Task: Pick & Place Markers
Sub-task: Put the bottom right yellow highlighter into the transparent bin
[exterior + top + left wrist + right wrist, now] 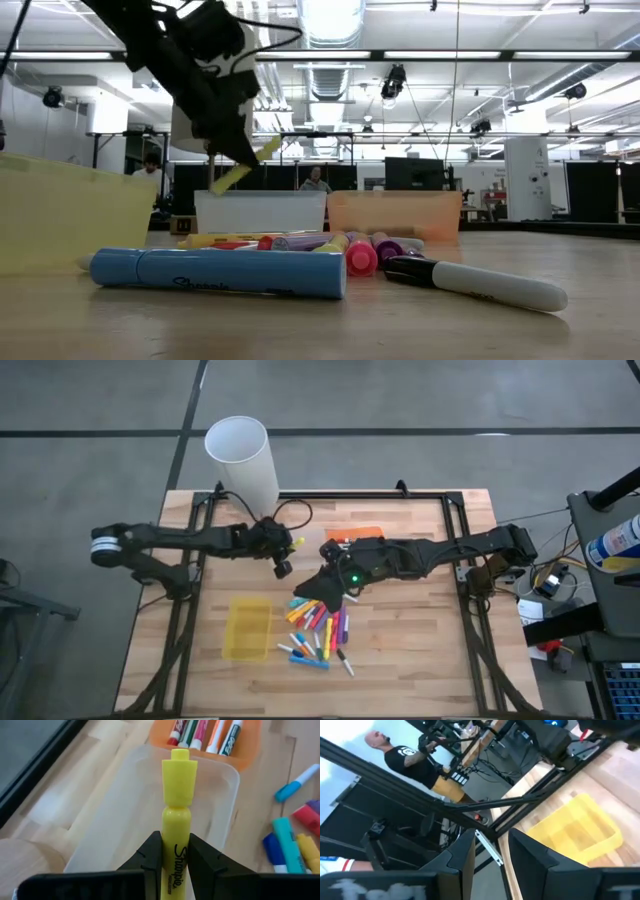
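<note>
the left gripper was closed narrowly on a yellow marker, its fingers pinching the barrel below the cap. in the high view that marker sat beside the tall white cylinder, left of the pile. the left wrist view showed it pointing over a clear tray, with an orange tray of pens just beyond. to do this step well, my judgement was that the marker should be brought low and centred over the clear tray, roughly level, before the jaws part, so it would not bounce off the rim.

moving right, a yellow tray lay near the front edge, and the loose markers were heaped beside it at mid-table. the right gripper hung over the far end of that heap; in its wrist view the fingers stood apart with nothing between them.

readable writing: "sharpie" ran along the yellow marker's barrel, and the same script showed on the blue marker lying nearest in the low view. the pens in the orange tray read "expo". the black-and-white marker carried print too small to read.
</note>
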Tool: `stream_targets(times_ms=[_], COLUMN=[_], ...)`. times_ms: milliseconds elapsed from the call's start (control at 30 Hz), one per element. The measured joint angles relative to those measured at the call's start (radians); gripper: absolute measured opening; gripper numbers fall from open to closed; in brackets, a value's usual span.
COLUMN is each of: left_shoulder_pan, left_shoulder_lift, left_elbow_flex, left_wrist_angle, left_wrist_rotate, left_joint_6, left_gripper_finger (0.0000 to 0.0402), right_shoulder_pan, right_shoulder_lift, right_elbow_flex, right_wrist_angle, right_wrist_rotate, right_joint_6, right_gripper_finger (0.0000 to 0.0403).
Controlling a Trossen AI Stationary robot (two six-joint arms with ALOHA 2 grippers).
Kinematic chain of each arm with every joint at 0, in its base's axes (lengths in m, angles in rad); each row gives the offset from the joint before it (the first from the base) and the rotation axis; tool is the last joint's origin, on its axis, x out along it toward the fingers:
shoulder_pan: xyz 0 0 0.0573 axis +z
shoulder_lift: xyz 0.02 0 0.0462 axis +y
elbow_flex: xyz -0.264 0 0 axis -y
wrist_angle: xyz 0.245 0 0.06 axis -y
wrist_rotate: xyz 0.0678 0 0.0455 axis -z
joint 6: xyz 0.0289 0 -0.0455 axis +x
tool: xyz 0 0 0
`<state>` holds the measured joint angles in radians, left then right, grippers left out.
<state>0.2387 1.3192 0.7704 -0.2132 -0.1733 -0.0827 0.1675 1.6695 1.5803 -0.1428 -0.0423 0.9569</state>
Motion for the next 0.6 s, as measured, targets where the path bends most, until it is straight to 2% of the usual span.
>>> stream_targets(times_ms=[267, 600], left_shoulder_pan=[0.017, 0.044], left_shoulder_lift=[0.054, 0.059], left_elbow_flex=[0.024, 0.043], left_wrist_angle=[0.004, -0.008], left_wrist_rotate=[-0.019, -0.029], left_joint_6=[-0.016, -0.033], left_gripper_finger=[0.0068, 0.0133], right_shoulder_pan=[-0.001, -0.002], right_shoulder_lift=[0.0, 0.0], right_elbow_flex=[0.0, 0.0], right_wrist_angle=[0.002, 0.001], right_wrist_rotate=[0.009, 0.019], right_joint_6=[-0.024, -0.045], right_gripper_finger=[0.0105, 0.0101])
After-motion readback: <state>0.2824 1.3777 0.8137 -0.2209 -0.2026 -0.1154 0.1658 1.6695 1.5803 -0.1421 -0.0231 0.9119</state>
